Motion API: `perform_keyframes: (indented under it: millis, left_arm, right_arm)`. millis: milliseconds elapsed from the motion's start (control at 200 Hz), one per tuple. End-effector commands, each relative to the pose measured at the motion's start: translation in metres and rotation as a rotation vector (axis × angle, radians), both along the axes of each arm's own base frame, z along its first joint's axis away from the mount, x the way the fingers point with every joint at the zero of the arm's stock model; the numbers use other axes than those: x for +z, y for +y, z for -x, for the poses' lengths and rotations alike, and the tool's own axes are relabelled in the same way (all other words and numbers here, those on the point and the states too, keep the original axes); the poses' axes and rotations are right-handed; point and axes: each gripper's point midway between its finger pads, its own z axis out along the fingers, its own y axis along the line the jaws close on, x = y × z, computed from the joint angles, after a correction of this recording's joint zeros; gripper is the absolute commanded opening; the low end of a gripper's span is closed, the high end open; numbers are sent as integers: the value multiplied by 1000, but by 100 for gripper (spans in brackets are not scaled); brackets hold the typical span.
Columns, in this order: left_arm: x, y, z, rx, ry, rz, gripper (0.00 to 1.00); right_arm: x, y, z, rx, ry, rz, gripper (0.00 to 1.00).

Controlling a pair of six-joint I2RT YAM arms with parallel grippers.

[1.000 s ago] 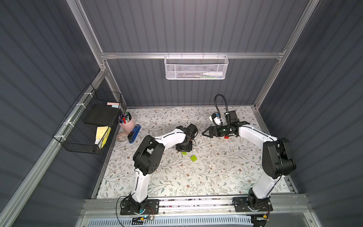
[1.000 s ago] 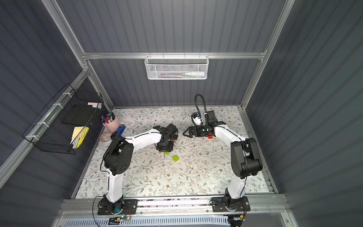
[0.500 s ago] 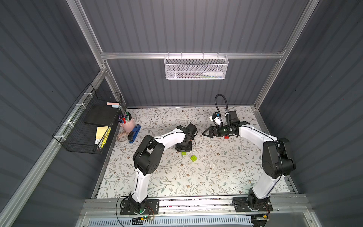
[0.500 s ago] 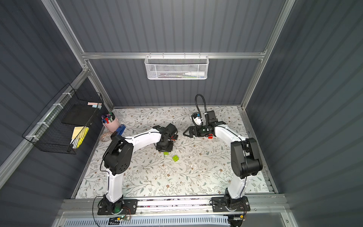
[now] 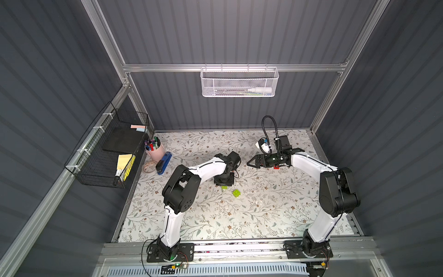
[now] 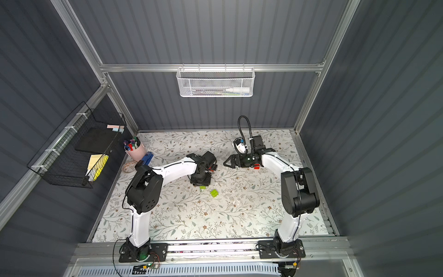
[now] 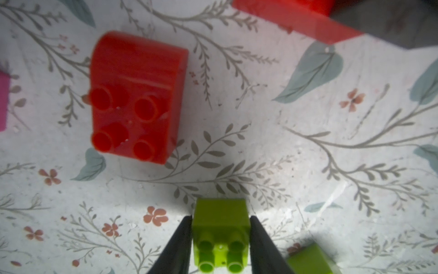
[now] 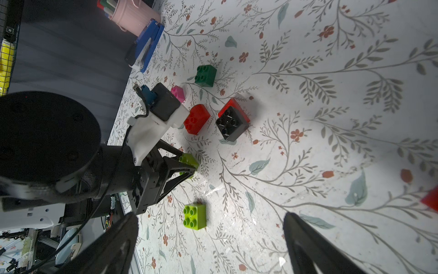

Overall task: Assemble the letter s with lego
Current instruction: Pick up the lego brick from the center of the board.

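Note:
My left gripper (image 7: 220,217) is shut on a lime green lego brick (image 7: 221,227), low over the floral mat, studs toward the camera. In both top views it (image 5: 224,181) points down mid-mat, and a second lime brick (image 5: 236,193) lies loose beside it. A red brick (image 7: 135,99) lies just ahead. The right wrist view shows a black brick (image 8: 231,125) joined on a red one, a pink brick (image 8: 178,93) and a dark green brick (image 8: 205,75). My right gripper (image 5: 249,163) hovers open and empty, with another red brick (image 5: 276,167) under its arm.
A pink pen cup (image 5: 154,150), a blue stapler (image 5: 164,163) and a small round dish (image 5: 149,166) stand at the mat's left edge. A black wire basket (image 5: 107,148) hangs on the left wall and a white mesh basket (image 5: 239,82) on the back wall.

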Motion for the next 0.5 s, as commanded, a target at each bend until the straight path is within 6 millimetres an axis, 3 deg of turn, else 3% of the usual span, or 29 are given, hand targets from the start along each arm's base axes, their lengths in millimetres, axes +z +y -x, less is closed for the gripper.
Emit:
perform_keyframes:
  millis: [0,255,495]
  left_arm:
    - [-7,11,7,11,41,-28,41]
    - [6,8,1,3,8,-14,23]
    - [31,2,-7,-127,-37,47,20]
  right_arm:
    - [1,0,0,18,-3,-9,97]
    - [0,-1,1,16,2,-5,97]
    - [7,-1,1,7,-12,-7,97]
